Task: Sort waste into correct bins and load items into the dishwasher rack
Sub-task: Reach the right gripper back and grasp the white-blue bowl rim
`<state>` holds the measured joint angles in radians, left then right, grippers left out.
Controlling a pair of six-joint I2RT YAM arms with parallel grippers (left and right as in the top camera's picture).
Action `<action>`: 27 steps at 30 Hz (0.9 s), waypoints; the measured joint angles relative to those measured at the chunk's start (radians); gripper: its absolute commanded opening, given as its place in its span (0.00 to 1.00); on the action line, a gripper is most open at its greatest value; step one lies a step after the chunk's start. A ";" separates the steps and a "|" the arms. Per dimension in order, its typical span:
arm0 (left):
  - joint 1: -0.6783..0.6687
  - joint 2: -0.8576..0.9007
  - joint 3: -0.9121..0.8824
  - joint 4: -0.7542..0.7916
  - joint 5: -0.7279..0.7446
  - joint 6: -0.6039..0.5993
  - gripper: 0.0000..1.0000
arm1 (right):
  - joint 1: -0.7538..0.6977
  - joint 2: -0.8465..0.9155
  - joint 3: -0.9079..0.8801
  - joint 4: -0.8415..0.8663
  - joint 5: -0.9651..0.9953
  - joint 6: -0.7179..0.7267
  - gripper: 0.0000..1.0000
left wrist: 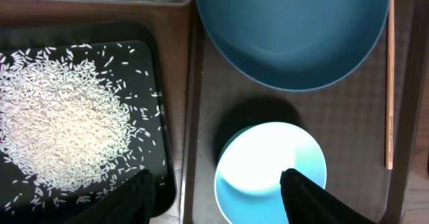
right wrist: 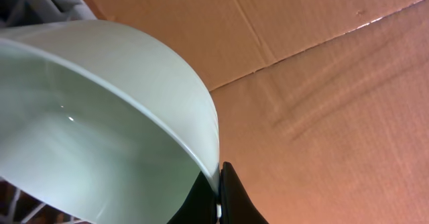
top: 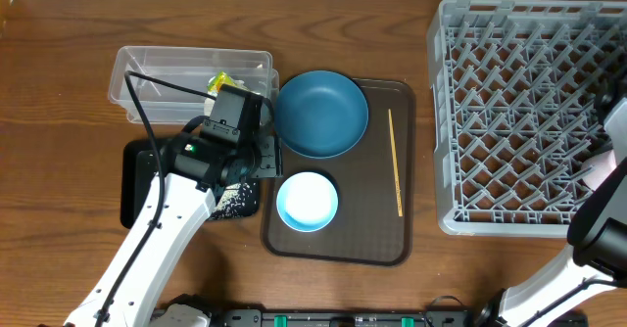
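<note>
My left gripper is open and empty. It hovers over the left rim of the white light-blue-rimmed bowl and the gap beside the black tray, which holds loose rice. The dark blue bowl and the wooden stick lie on the brown serving tray. The snack wrapper lies in the clear tub. My right gripper is shut on the rim of the mint-green bowl, at the right edge of the grey rack. The tissue is not in view.
A pinkish shape shows in the rack next to the right arm; I cannot tell what it is. Brown cardboard fills the background of the right wrist view. The left arm's cable loops over the clear tub.
</note>
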<state>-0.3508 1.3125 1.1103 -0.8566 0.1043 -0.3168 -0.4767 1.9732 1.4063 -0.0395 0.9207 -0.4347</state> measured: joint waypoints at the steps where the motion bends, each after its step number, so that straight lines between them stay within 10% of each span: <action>1: 0.000 0.000 0.000 0.000 0.000 0.000 0.63 | 0.005 0.000 0.000 -0.005 0.005 0.002 0.02; 14: 0.000 0.000 0.000 0.000 0.000 0.000 0.63 | 0.098 0.018 0.000 -0.211 -0.008 0.125 0.38; 27: 0.000 0.000 0.000 0.000 0.000 0.000 0.63 | 0.101 -0.069 0.000 -0.309 -0.227 0.201 0.48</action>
<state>-0.3508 1.3125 1.1103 -0.8570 0.1043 -0.3164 -0.3756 1.9038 1.4059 -0.3481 0.6937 -0.2340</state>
